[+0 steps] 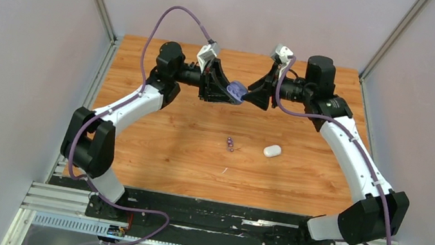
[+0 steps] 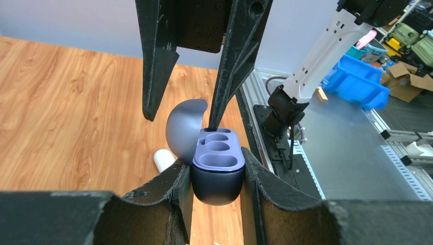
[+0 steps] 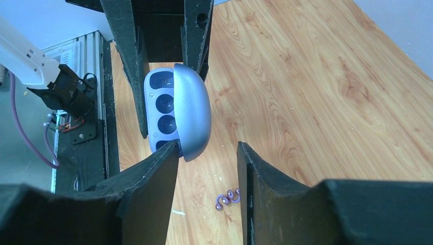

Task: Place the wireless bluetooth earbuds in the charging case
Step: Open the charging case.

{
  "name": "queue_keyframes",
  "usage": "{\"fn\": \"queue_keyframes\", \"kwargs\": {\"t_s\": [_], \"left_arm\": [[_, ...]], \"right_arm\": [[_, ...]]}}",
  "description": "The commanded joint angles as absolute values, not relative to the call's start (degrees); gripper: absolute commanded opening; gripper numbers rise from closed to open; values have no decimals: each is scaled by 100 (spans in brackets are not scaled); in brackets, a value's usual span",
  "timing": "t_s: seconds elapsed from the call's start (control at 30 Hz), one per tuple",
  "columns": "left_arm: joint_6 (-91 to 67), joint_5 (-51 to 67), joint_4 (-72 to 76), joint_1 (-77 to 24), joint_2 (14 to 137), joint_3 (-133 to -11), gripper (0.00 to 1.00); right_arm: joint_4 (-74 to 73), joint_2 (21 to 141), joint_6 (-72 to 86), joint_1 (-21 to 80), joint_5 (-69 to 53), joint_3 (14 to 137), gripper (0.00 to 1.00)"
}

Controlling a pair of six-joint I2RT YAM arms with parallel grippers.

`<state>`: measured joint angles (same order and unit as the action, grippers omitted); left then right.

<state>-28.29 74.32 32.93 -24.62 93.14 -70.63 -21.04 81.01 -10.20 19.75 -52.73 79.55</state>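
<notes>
Right wrist: purple earbuds apparently well below right hand

The dark purple charging case hangs above the table's far middle, lid swung open (lilac sockets empty). Two purple earbuds lie together nearer, a closed white case just right.

A wood-grain worktop sits between plain grey walls, with a black mounting plate and aluminium rails along its near edge. Beyond that edge, the left wrist view shows a blue plastic bin beside cardboard boxes.
</notes>
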Motion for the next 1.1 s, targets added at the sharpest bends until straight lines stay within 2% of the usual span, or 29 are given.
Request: {"fn": "queue_keyframes", "kwargs": {"t_s": [0.0,0.23,0.3,0.37,0.4,0.47,0.5,0.53,0.6,0.63,0.67,0.73,0.93,1.07], "left_arm": [[-2977,7601,3596,-2451,9325,-7291,0],[-2962,7601,3571,-2452,9330,-7286,0],[-2962,7600,3542,-2452,9344,-7300,0],[-2958,7602,3550,-2452,9358,-7307,0],[-2955,7580,3541,-2452,9360,-7310,0],[-2933,7478,3397,-2452,9349,-7330,2],[-2812,7426,3108,-2446,9337,-7363,8],[-2715,7266,2912,-2436,9275,-7382,26],[-2327,7014,2101,-2367,9112,-7453,45],[-1898,6970,1439,-2308,9043,-7554,49],[-1279,6845,1040,-2279,8883,-7622,60],[-314,6489,-862,-2232,8653,-7949,71],[880,5945,-2832,-2207,8476,-9127,82],[1337,5773,-3695,-2259,8830,-10042,80]], "right_arm": [[-1967,8189,-1107,1991,-5515,8154,44],[-1718,8320,-851,1995,-5710,8204,33],[-1665,8355,-795,2004,-5771,8204,21],[-1658,8368,-795,2009,-5803,8180,5],[-1661,8360,-815,2004,-5803,8155,0],[-1661,8313,-900,2004,-5787,8117,0],[-1666,8258,-949,2004,-5728,8092,0],[-1689,8208,-1039,2004,-5626,8080,0],[-1859,8134,-1379,2006,-5443,8090,0],[-1976,8085,-1629,2015,-5377,8100,0],[-2098,8040,-1877,2024,-5293,8095,0],[-2375,7979,-2331,2051,-5199,8111,0],[-3027,7948,-3385,2425,-4842,8195,0],[-3226,7995,-3804,2735,-4554,8299,0]]}}
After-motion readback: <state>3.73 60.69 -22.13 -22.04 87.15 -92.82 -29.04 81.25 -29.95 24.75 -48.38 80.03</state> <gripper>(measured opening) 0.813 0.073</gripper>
